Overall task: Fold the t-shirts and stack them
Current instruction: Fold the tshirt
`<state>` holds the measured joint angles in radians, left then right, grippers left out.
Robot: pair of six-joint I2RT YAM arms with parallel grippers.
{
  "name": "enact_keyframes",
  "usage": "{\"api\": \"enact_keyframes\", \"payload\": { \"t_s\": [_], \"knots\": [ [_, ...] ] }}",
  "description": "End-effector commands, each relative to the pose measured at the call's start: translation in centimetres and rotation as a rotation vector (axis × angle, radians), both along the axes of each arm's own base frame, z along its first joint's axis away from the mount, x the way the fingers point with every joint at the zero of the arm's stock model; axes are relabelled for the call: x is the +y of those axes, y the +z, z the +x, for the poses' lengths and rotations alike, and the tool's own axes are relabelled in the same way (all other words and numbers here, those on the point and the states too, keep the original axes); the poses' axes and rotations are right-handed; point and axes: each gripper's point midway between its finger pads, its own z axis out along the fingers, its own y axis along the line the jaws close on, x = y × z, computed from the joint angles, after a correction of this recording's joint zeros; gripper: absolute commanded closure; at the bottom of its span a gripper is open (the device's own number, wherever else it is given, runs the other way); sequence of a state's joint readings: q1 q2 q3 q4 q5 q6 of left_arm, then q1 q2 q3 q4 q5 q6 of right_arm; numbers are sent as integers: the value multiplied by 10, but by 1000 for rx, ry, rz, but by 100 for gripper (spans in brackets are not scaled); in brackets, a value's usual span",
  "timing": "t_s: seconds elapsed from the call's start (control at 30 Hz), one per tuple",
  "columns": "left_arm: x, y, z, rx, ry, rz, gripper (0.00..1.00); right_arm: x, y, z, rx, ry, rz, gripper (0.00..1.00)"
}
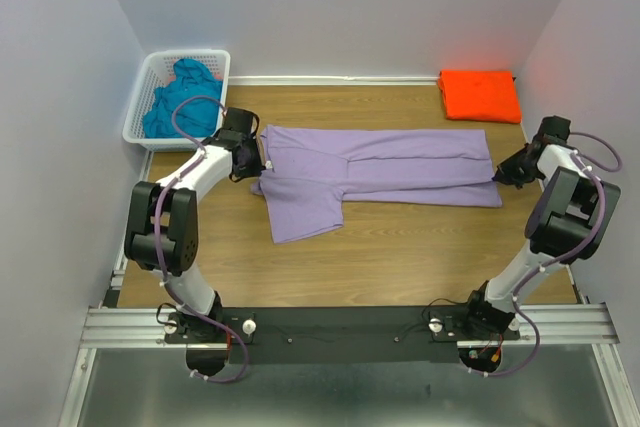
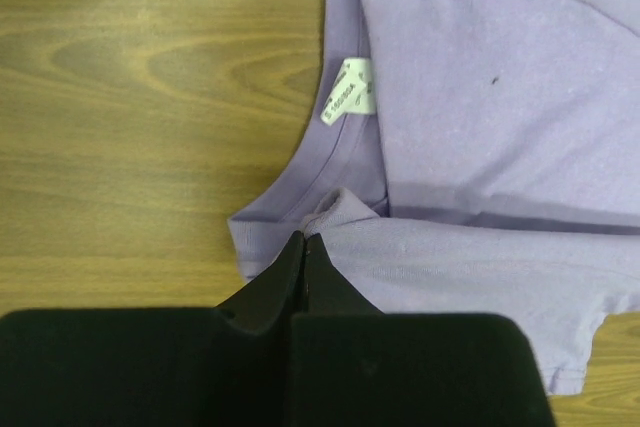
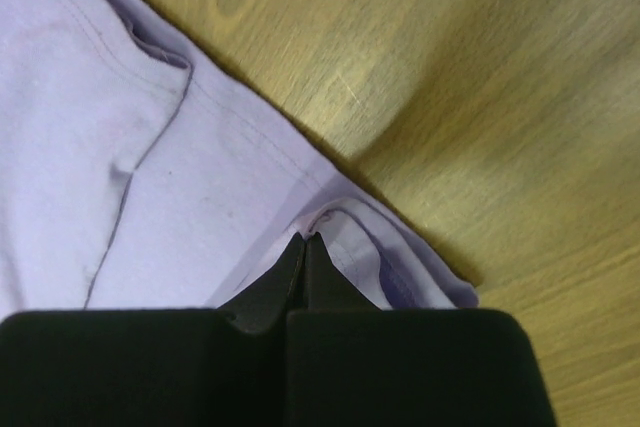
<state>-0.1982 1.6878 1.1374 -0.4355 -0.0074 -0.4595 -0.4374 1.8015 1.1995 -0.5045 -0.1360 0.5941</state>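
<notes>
The lavender t-shirt [image 1: 380, 172] lies stretched across the middle of the table, its far side folded in and one sleeve spread toward the front. My left gripper [image 1: 258, 155] is shut on the shirt's shoulder fabric next to the collar, whose white label [image 2: 348, 92] shows in the left wrist view [image 2: 305, 237]. My right gripper [image 1: 499, 175] is shut on the hem corner at the shirt's right end [image 3: 305, 235]. The orange t-shirt [image 1: 480, 94] lies folded at the back right. The teal t-shirt [image 1: 182, 97] is bunched in the basket.
A white lattice basket [image 1: 150, 87] stands at the back left corner against the wall. Walls close in the table on the left, back and right. The wooden tabletop [image 1: 400, 257] shows bare in front of the shirt.
</notes>
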Motion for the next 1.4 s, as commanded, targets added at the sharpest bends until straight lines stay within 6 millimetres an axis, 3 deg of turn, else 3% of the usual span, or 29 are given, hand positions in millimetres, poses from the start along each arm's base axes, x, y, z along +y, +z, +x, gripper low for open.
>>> {"api": "enact_keyframes", "payload": {
  "t_s": [0.0,0.23,0.37,0.53,0.9,1.0,1.03,1.1,1.13,1.2,1.23,1.37],
  "knots": [
    [5,5,21,-54,7,17,100,-7,-3,17,-36,-2,-25,99],
    [5,-1,23,-57,13,23,100,-8,-11,18,-28,16,-30,99],
    [7,7,24,-76,23,27,100,-8,4,23,-64,24,-44,99],
    [11,-2,21,-57,30,38,100,-7,23,36,-114,38,-64,99],
    [10,-16,26,-50,59,32,100,-10,-1,33,-71,22,-67,99],
    [9,-14,27,-58,65,25,93,-11,-3,33,-64,28,-75,92],
    [9,-12,27,-64,63,21,86,-11,-3,32,-64,36,-77,87],
    [9,2,30,-96,64,17,76,-9,5,34,-85,53,-79,72],
    [10,7,31,-109,70,22,66,-5,14,35,-107,73,-87,61],
    [12,25,31,-148,74,23,57,-1,25,36,-128,93,-103,49],
    [13,29,30,-157,78,26,47,5,28,35,-134,117,-111,41],
    [13,52,18,-197,71,28,31,30,52,30,-185,183,-142,29]
  ]
}}
